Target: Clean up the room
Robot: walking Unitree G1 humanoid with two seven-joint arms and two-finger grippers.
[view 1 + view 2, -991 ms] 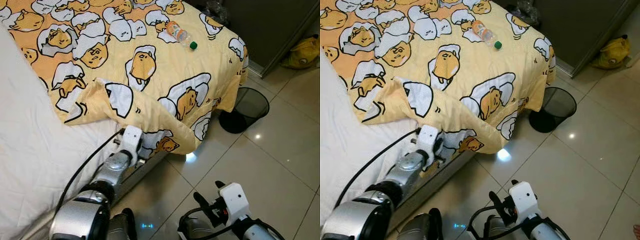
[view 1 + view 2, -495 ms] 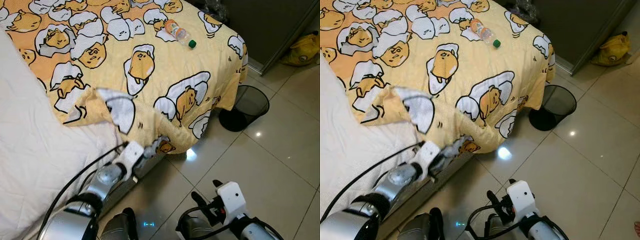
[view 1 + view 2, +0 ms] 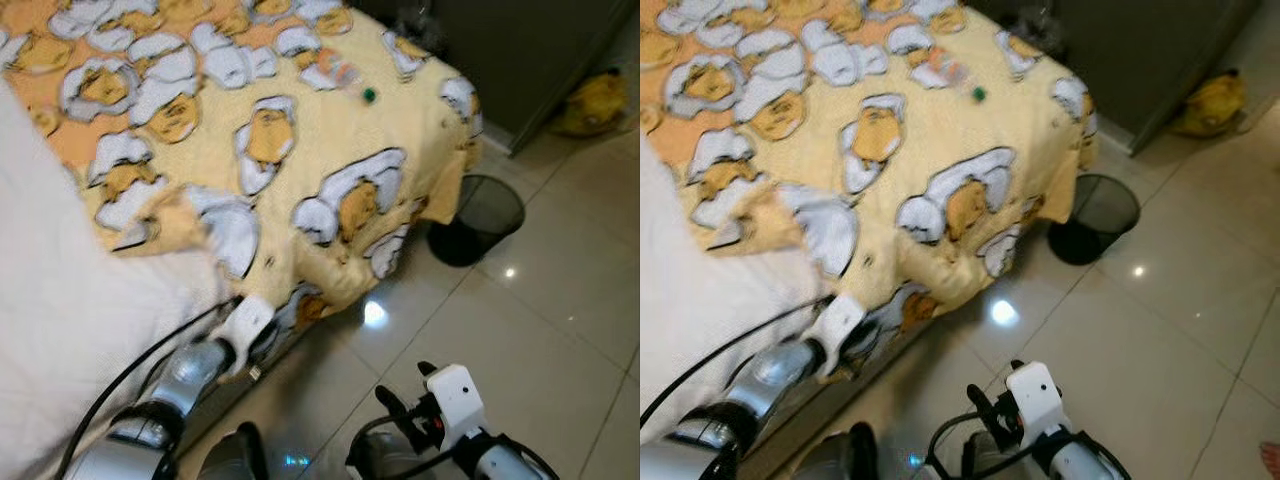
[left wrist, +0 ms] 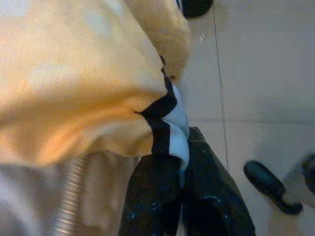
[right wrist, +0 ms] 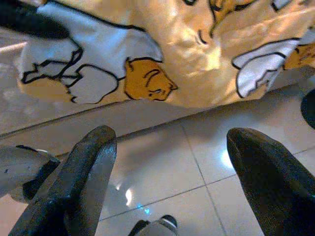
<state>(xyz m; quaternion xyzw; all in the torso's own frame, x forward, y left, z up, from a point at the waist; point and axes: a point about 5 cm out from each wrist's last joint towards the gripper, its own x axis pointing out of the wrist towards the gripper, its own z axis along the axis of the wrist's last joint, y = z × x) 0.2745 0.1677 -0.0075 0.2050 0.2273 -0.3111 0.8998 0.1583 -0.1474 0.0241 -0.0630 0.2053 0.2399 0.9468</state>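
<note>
Yellow cartoon-print blanket (image 3: 300, 170) now hangs lower off the bed corner, its edge clamped in the left gripper (image 4: 182, 196), which has dropped toward the floor; right gripper (image 5: 167, 162) hangs spread, idle; straightening seems underway.

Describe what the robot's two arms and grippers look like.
Both arms are silver metal with white wrist housings and loose black cables. The left gripper has two glossy black fingers; the right gripper has two long, matte black, tapered fingers.
</note>
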